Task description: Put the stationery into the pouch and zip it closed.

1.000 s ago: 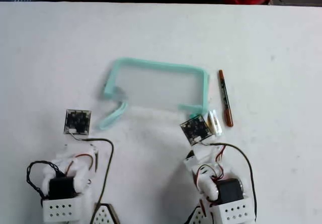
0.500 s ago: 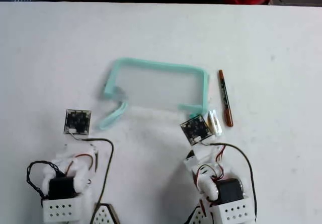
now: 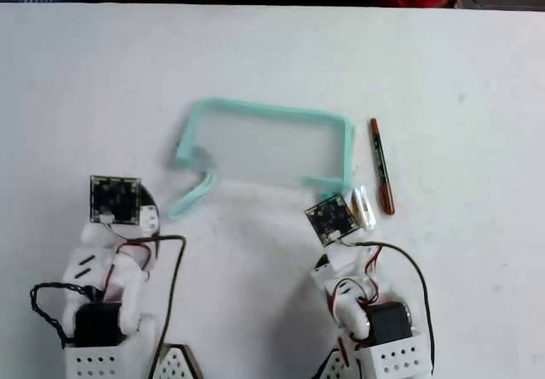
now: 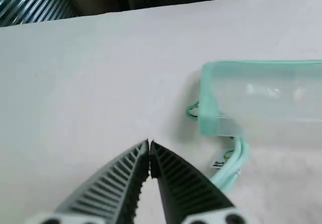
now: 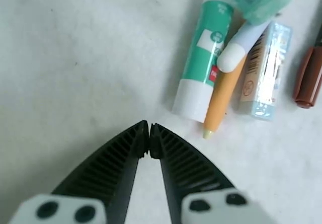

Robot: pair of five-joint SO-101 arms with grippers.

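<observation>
Sitting empty, left gripper (image 4: 149, 144) and right gripper (image 5: 149, 127) have jaws pressed together; the pouch (image 3: 264, 145) lies flat, brown pen (image 3: 381, 166) at its 3 o'clock.

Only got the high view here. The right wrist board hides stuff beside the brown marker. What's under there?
Observer: Three items lie side by side there: a green-and-white tube, an orange pen with a white cap, and a pale blue packet.
Operator: Gripper states? Boards cover both from up here.
Observer: Both are shut and empty. The right gripper has its tips short of the tube, and the left gripper has its tips short of the pouch end.
</observation>
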